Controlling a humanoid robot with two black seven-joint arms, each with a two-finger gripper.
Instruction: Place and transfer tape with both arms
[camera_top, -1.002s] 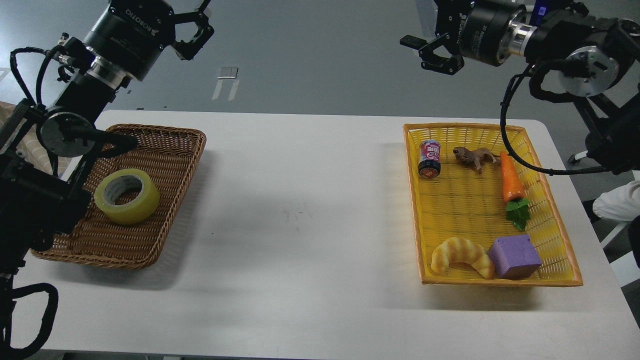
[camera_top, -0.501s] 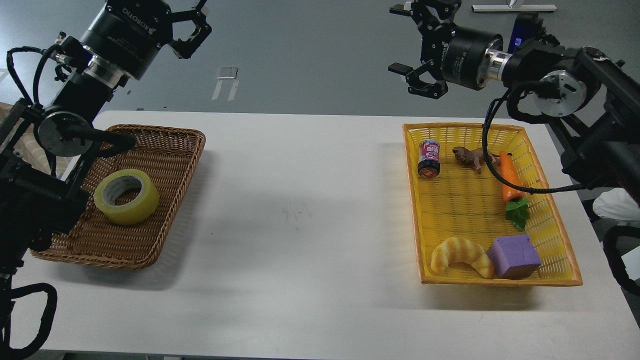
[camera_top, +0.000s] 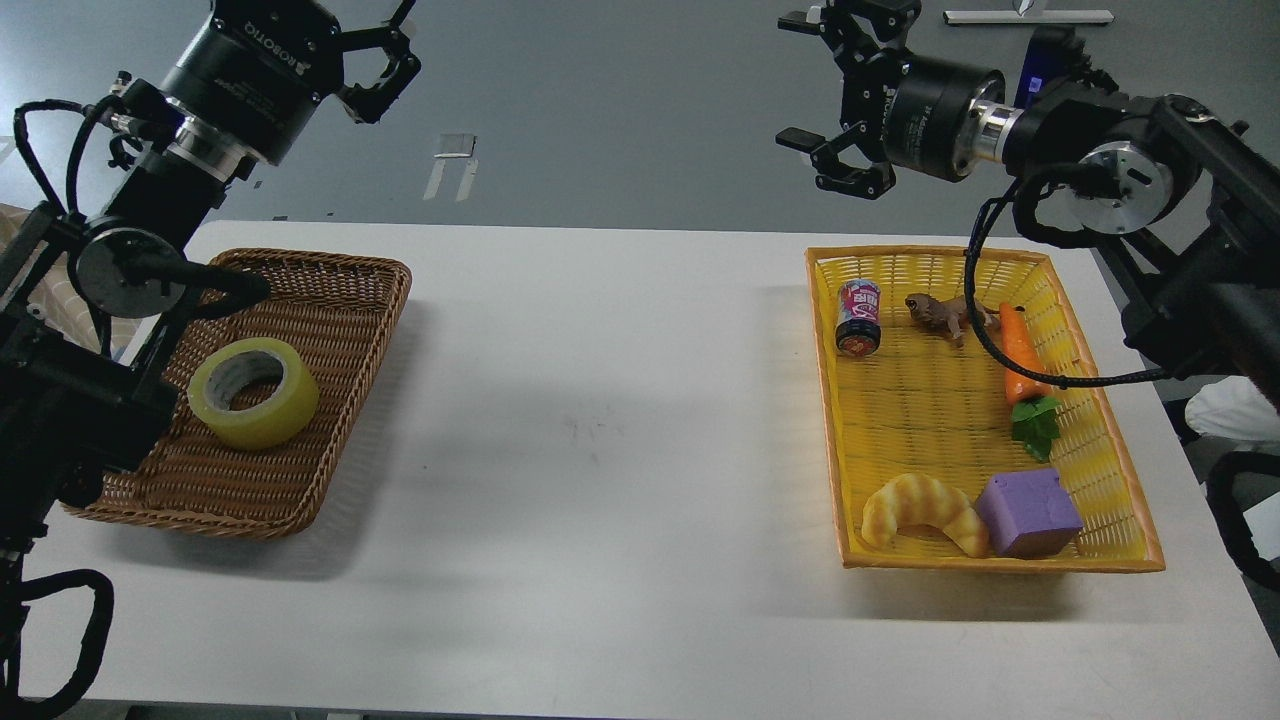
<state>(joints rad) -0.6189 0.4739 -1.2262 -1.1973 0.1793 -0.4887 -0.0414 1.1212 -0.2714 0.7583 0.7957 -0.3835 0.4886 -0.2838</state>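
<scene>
The tape (camera_top: 254, 392), a wide yellow translucent roll with a whitish core, lies flat in the brown wicker basket (camera_top: 340, 290) at the table's left. My left gripper (camera_top: 392, 48) is raised high above the basket's far end, open and empty, partly cut off by the frame's top. My right gripper (camera_top: 812, 82) is raised beyond the table's far edge, above and left of the yellow basket (camera_top: 1120, 450), open and empty, fingers pointing left.
The yellow basket holds a small can (camera_top: 859, 318), a brown toy animal (camera_top: 940, 315), a carrot (camera_top: 1022, 355), a toy croissant (camera_top: 922, 513) and a purple block (camera_top: 1028, 513). Bare white table (camera_top: 600, 430) lies between the baskets.
My right arm came down a little a second ago, then held almost still. My left gripper shifted slightly. The tape has not moved.
</scene>
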